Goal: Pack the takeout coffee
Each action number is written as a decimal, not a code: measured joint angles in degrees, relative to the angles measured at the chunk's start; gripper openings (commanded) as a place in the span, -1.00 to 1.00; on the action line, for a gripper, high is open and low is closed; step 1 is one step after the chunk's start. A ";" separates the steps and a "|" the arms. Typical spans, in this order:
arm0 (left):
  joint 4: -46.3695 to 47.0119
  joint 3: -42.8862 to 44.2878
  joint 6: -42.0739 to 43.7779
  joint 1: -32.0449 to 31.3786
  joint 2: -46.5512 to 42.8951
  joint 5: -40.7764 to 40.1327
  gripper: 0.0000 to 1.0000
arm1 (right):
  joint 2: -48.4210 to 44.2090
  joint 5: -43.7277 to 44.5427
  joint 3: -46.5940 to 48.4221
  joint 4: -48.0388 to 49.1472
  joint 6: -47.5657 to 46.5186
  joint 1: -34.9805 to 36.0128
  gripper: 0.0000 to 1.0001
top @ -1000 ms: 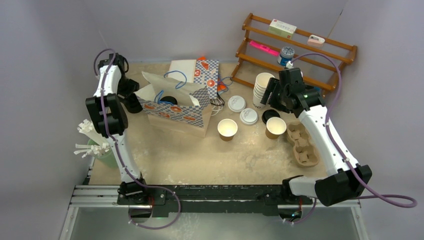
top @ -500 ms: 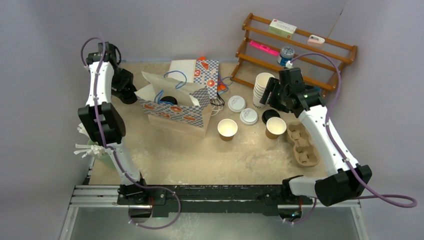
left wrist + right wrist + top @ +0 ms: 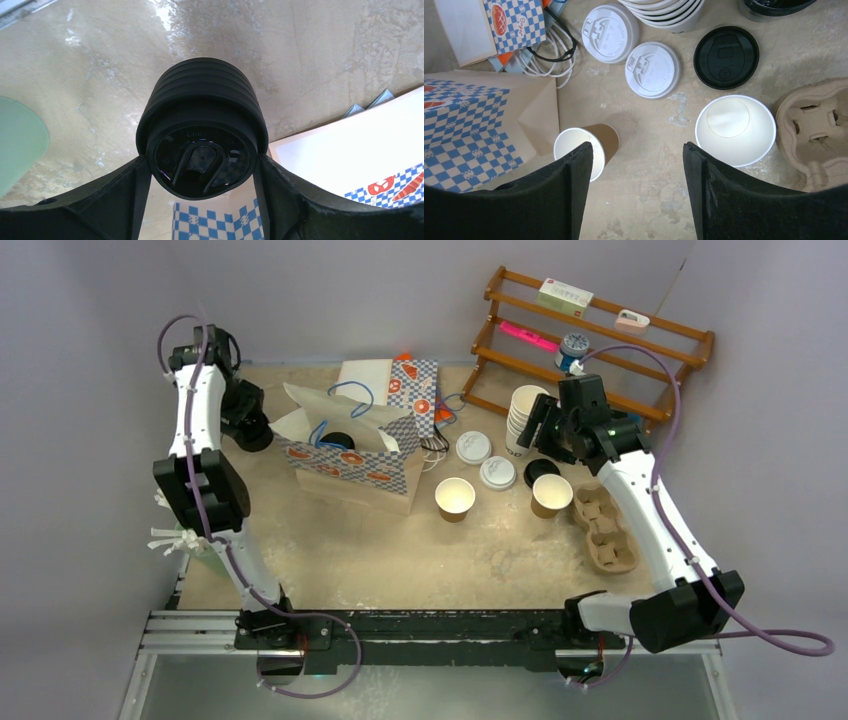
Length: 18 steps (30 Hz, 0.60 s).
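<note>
My left gripper [image 3: 250,425] [image 3: 201,157] is at the far left beside the open blue-checked paper bag [image 3: 355,465] [image 3: 380,145]. It is shut on a ribbed stack of black sip lids [image 3: 200,100], held above the table. A round black lid [image 3: 340,440] shows inside the bag; whatever is under it is hidden. Two lidless paper cups [image 3: 455,497] [image 3: 551,494] stand on the table and show in the right wrist view [image 3: 596,140] [image 3: 735,127]. One loose black lid [image 3: 726,57] lies flat. My right gripper [image 3: 541,435] [image 3: 636,147] is open and empty above the two cups.
A stack of lidless white cups [image 3: 525,415], two white lids [image 3: 472,447] [image 3: 497,472] and a pulp cup carrier [image 3: 605,530] sit at the right. A wooden rack [image 3: 600,330] stands at the back right. A green cup of white sticks [image 3: 200,540] is at the left edge.
My left arm has risen beside the bag, carrying the black stack. My right arm has stayed in place.
</note>
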 measured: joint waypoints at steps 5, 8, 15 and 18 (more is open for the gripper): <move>0.63 -0.98 0.07 0.07 -6.19 -1.18 0.20 | -0.26 -0.81 0.00 0.63 0.00 0.00 0.36; 2.69 -0.96 0.04 0.09 -11.41 -1.11 0.13 | -0.31 -1.38 0.00 0.63 0.00 0.00 0.36; 13.33 -2.75 0.04 -1.97 -24.74 2.25 -0.12 | -0.83 -1.62 0.00 0.68 0.02 0.00 0.35; 22.32 -4.55 0.39 -4.13 -29.44 7.87 -0.14 | -0.96 -1.81 0.00 0.79 0.02 0.00 0.35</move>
